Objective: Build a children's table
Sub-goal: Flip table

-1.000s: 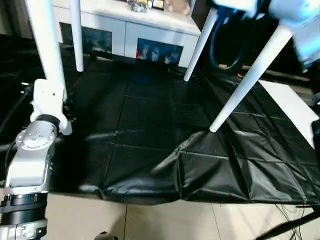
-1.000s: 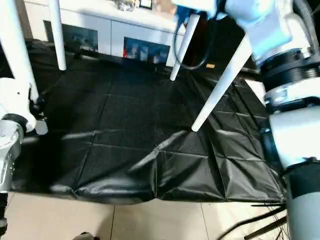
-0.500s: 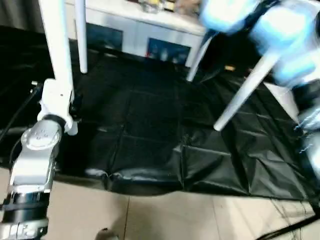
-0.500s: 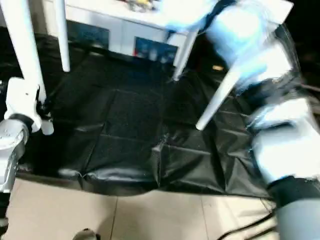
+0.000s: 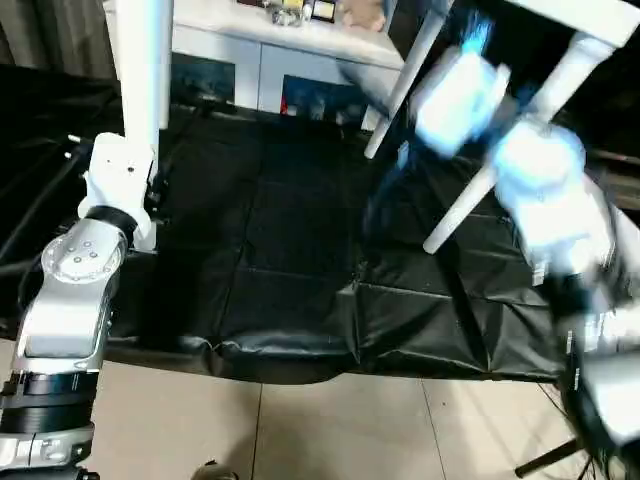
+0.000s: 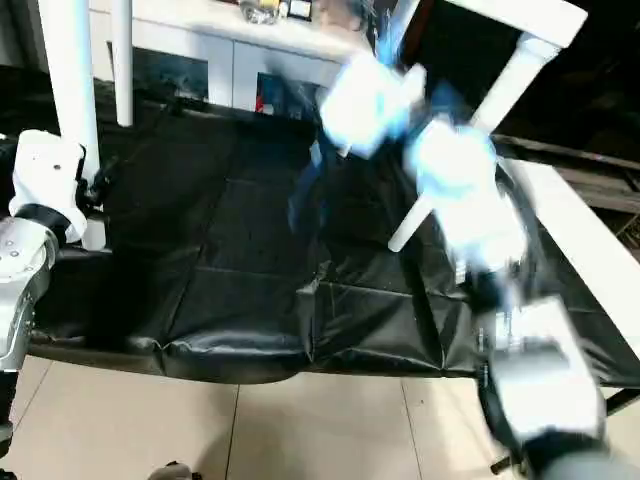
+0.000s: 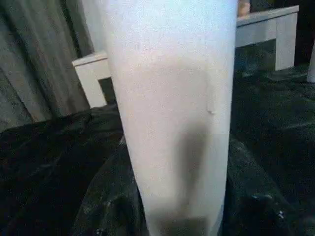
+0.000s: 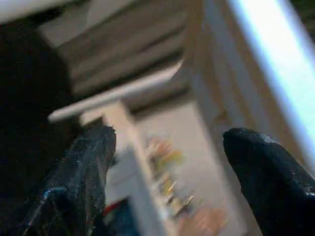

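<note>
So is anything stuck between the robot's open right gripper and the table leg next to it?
Nothing visible. The right gripper is open with an empty gap, and the nearby table leg stands beside it over the black sheet.

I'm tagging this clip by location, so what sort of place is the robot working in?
Probably a room in a home or a home-like lab: a tiled floor, a table with a black sheet spread over it, and a white cabinet with dark glass doors and small items on top.

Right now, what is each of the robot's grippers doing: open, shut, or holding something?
Left gripper: closed around a white table leg.
Right gripper: open, nothing between its black fingers.
</note>
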`<state>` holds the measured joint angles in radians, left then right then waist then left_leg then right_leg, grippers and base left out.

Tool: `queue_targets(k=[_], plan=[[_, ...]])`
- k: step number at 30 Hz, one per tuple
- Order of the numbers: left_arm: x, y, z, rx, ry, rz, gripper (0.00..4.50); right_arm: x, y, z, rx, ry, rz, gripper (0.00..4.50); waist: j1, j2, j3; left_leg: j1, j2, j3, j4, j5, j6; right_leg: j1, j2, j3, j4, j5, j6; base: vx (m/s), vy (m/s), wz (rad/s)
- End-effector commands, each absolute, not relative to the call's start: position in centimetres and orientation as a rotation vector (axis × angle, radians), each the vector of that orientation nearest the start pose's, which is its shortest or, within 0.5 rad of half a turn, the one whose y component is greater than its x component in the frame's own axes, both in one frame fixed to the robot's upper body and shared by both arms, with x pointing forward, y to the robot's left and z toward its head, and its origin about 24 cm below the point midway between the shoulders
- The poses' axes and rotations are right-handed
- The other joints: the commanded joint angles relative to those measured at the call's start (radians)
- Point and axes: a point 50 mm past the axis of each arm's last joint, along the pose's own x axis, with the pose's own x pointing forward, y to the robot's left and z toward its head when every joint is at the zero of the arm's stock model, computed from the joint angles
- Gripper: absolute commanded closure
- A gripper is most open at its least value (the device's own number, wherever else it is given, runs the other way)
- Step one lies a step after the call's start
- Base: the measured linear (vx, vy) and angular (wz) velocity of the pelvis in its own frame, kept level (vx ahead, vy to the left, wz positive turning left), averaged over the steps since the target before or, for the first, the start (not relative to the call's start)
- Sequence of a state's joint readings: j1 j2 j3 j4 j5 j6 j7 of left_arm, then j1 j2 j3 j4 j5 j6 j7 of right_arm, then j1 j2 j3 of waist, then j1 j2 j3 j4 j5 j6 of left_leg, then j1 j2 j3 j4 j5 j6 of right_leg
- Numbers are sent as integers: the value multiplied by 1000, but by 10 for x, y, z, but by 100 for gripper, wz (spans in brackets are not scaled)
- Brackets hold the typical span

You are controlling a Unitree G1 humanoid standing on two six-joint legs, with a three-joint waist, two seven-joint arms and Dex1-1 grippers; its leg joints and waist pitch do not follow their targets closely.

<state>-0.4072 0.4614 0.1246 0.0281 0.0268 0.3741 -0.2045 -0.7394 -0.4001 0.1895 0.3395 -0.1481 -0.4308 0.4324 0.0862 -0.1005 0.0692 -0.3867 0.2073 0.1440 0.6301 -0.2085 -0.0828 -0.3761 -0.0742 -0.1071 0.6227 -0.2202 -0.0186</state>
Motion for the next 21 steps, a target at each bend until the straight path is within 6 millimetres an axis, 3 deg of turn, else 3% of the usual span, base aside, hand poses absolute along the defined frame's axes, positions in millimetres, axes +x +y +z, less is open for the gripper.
queue_targets(k=[1,2,3,4,5,6,7,8,9,10,11,12,13,14,15,16,17,18,19,20,21], plan=[[320,230,144,485,13,-75,289,338,-118,199,-741,-615,654,63,-20,57,-55,59,37,-28,-112,-647,-103,7,-63,22,-114,-501,-43,0,0,0],[320,231,142,480,20,-73,233,337,-119,191,-704,-574,646,63,-21,63,-53,57,42,-28,-128,-674,-107,17,-59,17,-104,-452,-51,0,0,0],[320,231,142,480,20,-73,233,337,-119,191,-703,-573,646,63,-22,62,-54,54,43,-28,-133,-675,-109,22,-59,20,-101,-429,-56,0,0,0],[319,232,142,484,22,-61,219,335,-121,181,-644,-522,630,63,-22,57,-50,53,40,-27,-135,-674,-113,17,-64,23,-106,-445,-56,0,0,0],[319,232,142,485,23,-56,212,334,-122,174,-603,-483,621,63,-23,56,-47,64,36,-23,-127,-685,-114,6,-69,20,-121,-506,-49,0,0,0],[319,233,142,484,20,-46,212,333,-122,170,-584,-462,616,63,-23,58,-46,72,35,-23,-123,-697,-113,2,-71,9,-130,-535,-46,-60,14,-5],[318,234,142,482,15,-31,189,332,-124,163,-551,-426,605,63,-30,56,-41,69,40,-20,-133,-722,-105,13,-59,-16,-129,-546,-35,-65,10,-7],[318,235,143,478,8,-20,182,331,-125,156,-494,-380,592,63,-17,68,-47,13,61,-11,-191,-753,-105,72,-37,-9,-25,-409,-52,-65,10,-7],[318,235,143,477,8,-19,182,331,-125,156,-487,-375,590,63,24,66,-45,-51,72,29,-259,-785,-109,103,-6,10,104,-246,-53,-99,-26,5],[318,236,143,475,4,-10,182,330,-126,153,-452,-355,575,63,56,62,-48,-50,62,62,-265,-757,-116,90,-2,28,123,-260,-52,-19,-104,19],[317,236,143,473,2,-5,167,330,-127,152,-432,-343,566,63,21,-29,-48,73,15,57,-68,-517,-96,-61,-75,92,-65,-758,18,-19,-104,19],[317,238,144,472,-7,11,154,330,-128,149,-373,-313,545,63,-7,-41,-33,104,-31,-6,150,-124,-25,-154,-141,128,-214,-1273,24,29,-120,11],[317,238,145,471,-8,14,145,330,-129,148,-362,-307,542,63,10,-7,-41,51,-58,-27,129,-64,13,-75,-140,169,-189,-1227,23,0,0,0],[316,241,146,473,-21,43,142,330,-132,145,-274,-264,496,63,11,-8,-38,34,-37,-48,71,-135,-10,-15,-153,144,-139,-1030,3,0,0,0],[316,241,147,472,-24,46,141,330,-133,144,-263,-259,491,63,14,12,-47,60,-13,-52,17,-237,-35,-14,-126,107,-109,-872,-21,0,0,0],[314,243,149,466,-40,65,129,329,-135,140,-191,-220,461,63,-16,43,-51,76,22,-68,-73,-454,-77,-22,-40,65,-55,-477,-58,-70,22,8],[309,247,152,467,-65,98,114,324,-137,130,-94,-149,431,63,-33,52,-63,72,52,-76,-114,-517,-73,7,-34,52,-30,-156,-99,-70,22,8],[309,247,152,467,-65,98,114,324,-137,130,-94,-149,431,63,-39,54,-59,57,48,-69,-130,-497,-52,28,-46,51,-37,-51,-124,-66,41,-2],[309,247,152,467,-67,98,102,323,-137,129,-86,-142,432,63,-42,52,-56,58,44,-63,-131,-499,-47,27,-53,53,-50,-84,-125,-51,32,-4],[307,247,152,467,-73,98,100,321,-136,126,-70,-127,434,63,-51,42,-45,59,33,-52,-126,-541,-49,23,-63,55,-81,-259,-107,-51,32,-4],[303,245,154,463,-95,84,100,315,-136,121,-46,-106,448,63,-57,36,-37,68,19,-46,-112,-586,-57,8,-73,50,-113,-472,-66,0,0,0]])
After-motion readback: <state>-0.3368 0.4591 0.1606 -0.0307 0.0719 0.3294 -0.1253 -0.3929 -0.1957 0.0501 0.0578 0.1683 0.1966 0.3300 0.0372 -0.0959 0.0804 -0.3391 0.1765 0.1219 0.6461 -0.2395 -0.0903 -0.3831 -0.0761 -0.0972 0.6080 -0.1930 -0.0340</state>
